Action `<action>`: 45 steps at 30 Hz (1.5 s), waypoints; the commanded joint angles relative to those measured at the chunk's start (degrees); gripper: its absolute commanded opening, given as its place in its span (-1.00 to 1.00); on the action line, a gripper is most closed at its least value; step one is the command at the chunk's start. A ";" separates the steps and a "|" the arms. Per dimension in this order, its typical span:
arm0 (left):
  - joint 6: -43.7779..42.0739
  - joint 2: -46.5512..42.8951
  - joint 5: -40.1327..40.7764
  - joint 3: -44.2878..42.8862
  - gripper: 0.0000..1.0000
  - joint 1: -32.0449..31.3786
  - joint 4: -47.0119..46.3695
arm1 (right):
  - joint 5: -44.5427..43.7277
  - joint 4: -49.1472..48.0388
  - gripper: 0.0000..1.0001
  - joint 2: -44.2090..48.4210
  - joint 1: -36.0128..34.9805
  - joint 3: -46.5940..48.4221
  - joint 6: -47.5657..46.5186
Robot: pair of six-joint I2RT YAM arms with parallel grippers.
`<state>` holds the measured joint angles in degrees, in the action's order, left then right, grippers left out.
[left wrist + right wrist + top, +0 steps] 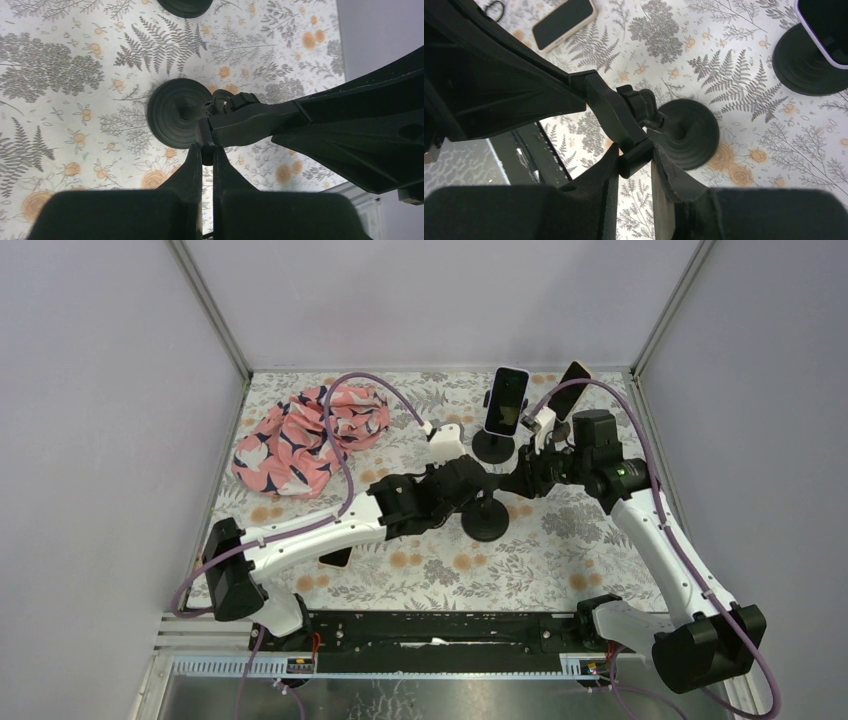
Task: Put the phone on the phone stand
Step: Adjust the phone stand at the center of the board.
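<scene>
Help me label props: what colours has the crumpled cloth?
Crumpled cloth: pink, navy-white print; top view.

Matt black plastic on printed fabric

The phone stand (175, 112) is matt black plastic, its round base ringed with fine ridges. The tablecloth (440, 560) beneath is smooth, dull-finished fabric printed with ferns and flowers. Upper left in the right wrist view, the phone (564, 22) shows a glossy black glass face in a pale satin case. Upper left overhead, the pink patterned cloth (305, 435) lies soft and crumpled.
</scene>
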<state>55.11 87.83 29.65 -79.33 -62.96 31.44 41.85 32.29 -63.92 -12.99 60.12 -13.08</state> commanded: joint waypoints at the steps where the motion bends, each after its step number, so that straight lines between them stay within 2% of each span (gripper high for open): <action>1: -2.80 1.19 8.95 -5.54 -1.00 0.07 6.94 | -9.53 4.95 -0.75 -0.60 -3.12 -0.68 -4.27; 6: -2.37 6.73 8.66 -10.62 -1.00 -1.75 8.00 | -11.03 5.02 -0.32 -0.93 -6.99 -0.09 -4.23; 13: -0.64 9.98 8.54 -13.16 -1.00 -2.34 10.29 | -13.03 4.98 0.51 1.50 -7.66 1.16 -3.82; 15: -0.09 9.91 8.41 -12.82 -1.00 -2.34 10.29 | -14.80 4.94 0.67 3.04 -7.64 2.23 -3.58; 17: 0.12 9.73 8.33 -12.71 -1.00 -2.34 10.30 | -17.51 5.19 0.75 4.42 -7.61 4.00 -3.36; 22: 0.72 9.55 8.07 -12.73 -1.00 -2.34 10.21 | -21.67 5.62 0.70 5.26 -7.57 5.34 -1.96; 30: 2.27 9.11 7.88 -12.87 -1.00 -2.34 10.16 | -18.60 6.02 0.36 2.73 -7.55 4.83 -0.22; 35: 2.28 9.29 8.01 -13.31 -1.00 -2.34 10.19 | -21.07 5.91 0.21 2.17 -7.64 4.65 -0.28; 45: 1.54 8.99 9.47 -13.38 -1.00 -2.34 11.32 | -29.51 4.08 -0.46 3.72 -7.64 3.28 -1.71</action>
<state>56.21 97.71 36.14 -90.85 -64.95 41.52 20.43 38.00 -61.54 -21.10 63.66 -13.45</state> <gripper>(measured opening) 0.047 0.339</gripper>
